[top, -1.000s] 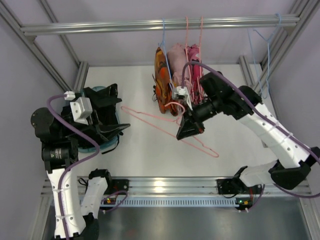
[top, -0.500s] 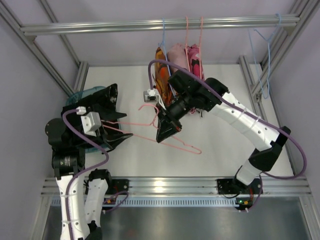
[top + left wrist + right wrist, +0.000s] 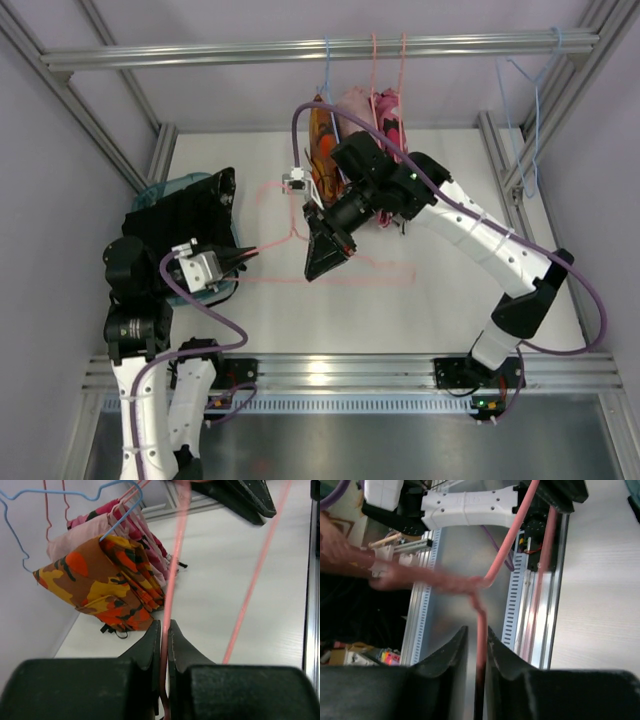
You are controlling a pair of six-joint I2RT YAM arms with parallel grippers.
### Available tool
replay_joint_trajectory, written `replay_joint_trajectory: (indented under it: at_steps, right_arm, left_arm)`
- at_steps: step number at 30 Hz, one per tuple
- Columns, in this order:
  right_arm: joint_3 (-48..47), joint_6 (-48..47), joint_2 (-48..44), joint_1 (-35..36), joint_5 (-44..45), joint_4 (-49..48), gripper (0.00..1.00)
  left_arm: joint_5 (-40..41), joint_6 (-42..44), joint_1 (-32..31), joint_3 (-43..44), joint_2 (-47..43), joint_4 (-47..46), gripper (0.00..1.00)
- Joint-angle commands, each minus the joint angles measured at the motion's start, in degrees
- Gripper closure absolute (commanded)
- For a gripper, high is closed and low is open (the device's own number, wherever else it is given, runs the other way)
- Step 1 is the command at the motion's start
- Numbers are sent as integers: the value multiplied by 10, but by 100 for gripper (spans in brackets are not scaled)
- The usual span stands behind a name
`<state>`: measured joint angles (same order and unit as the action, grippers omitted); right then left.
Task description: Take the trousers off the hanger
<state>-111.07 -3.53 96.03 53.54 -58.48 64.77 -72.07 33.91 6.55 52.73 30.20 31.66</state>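
The trousers (image 3: 190, 210) lie heaped on the teal basket (image 3: 148, 196), off the pink hanger (image 3: 173, 570). My left gripper (image 3: 164, 626) clamps its wire and my right gripper (image 3: 476, 630) is opening to let go of it; I should lower it level to the tabletop (image 3: 440, 312), releasing one end first

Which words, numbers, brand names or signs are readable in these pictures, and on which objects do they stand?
No text can be read in any view.
The white plastic arm cover: faint raised marking, too unclear to read.
The small colourful items at the right wrist view's lower left: too blurred to tell.
The orange camouflage garment: pattern only, no letters.
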Motion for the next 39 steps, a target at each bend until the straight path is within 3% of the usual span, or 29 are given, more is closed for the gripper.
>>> replay_joint_trajectory:
  at_steps: [1,3,4,7,13,15,18,19,23,27,30,32,34,35,37,39]
  right_arm:
    - [-9,13,-8,19,19,-57,78]
    - [14,32,-16,11,64,-75,62]
    - [27,36,-28,3,68,-85,45]
    - [59,77,-54,-41,71,-104,32]
    - [115,50,-117,-113,92,-92,18]
    - [136,26,-143,-121,107,-85,18]
    - [169,7,-176,-122,129,-91,24]
    - [178,12,-183,-121,134,-97,32]
    - [205,15,-215,-123,158,-125,49]
    - [212,-5,-233,-132,167,-119,58]
    - [219,-24,-244,-135,160,-113,86]
    - [219,-34,-251,-135,152,-112,98]
    - [216,-44,-261,-135,127,-112,100]
    - [207,-46,-265,-135,113,-114,100]
    - [202,-38,-280,-135,87,-128,100]
    - [195,-49,-296,-135,84,-120,100]
  left_arm:
    - [34,13,2,3,2,-5,100]
    - [49,3,1,4,2,-5,100]
    - [53,-4,2,4,1,-5,100]
    - [58,-9,2,1,-5,-5,100]
    - [51,-18,2,-4,-8,-5,100]
    - [47,-24,2,-3,-4,-5,100]
    - [34,-24,2,-3,0,-5,100]
    - [30,-26,2,-3,0,-4,100]
    - [19,-39,2,3,7,-5,100]
    - [7,-56,2,8,14,-5,100]
    - [-1,-70,2,15,21,-5,100]
    - [-2,-80,2,21,27,-5,100]
    - [-1,-98,2,26,31,-4,100]
    - [0,-108,2,33,38,-4,96]
    - [4,-146,2,45,48,-3,74]
    - [8,-190,2,64,64,-3,60]
